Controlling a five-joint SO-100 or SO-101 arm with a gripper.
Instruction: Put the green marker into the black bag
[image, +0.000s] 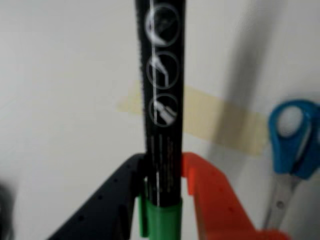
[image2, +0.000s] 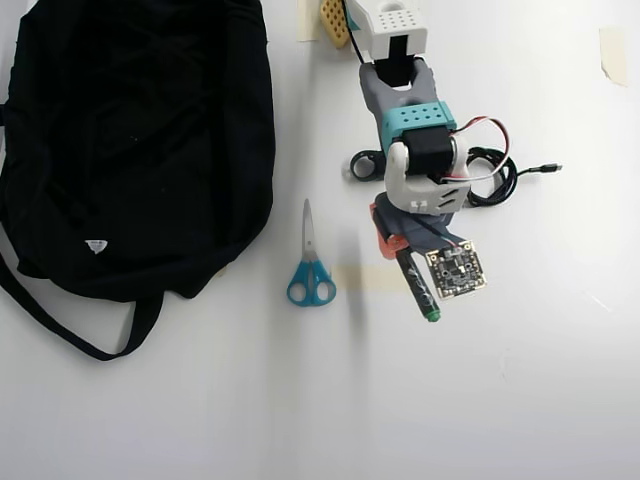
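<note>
White tabletop w/ black bag (image2: 140, 130) far left. Green marker (image: 162, 115) is clamped by gripper (image: 162, 195) near its green end; light, stiff, smooth barrel, prob. slippery.

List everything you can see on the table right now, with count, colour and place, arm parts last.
bag: one, black, upper left of the overhead view, strap trailing to the lower left.
scissors: one pair, blue handles, right of the bag.
marker: one, dark barrel with green ends, gripped between the jaws.
cable: one, black, coiled, right of the arm.
tape strips: pale yellow, one under the marker, others at the top edge and top right.
table: one, white.
gripper: one, black and orange jaws, shut on the marker.
</note>
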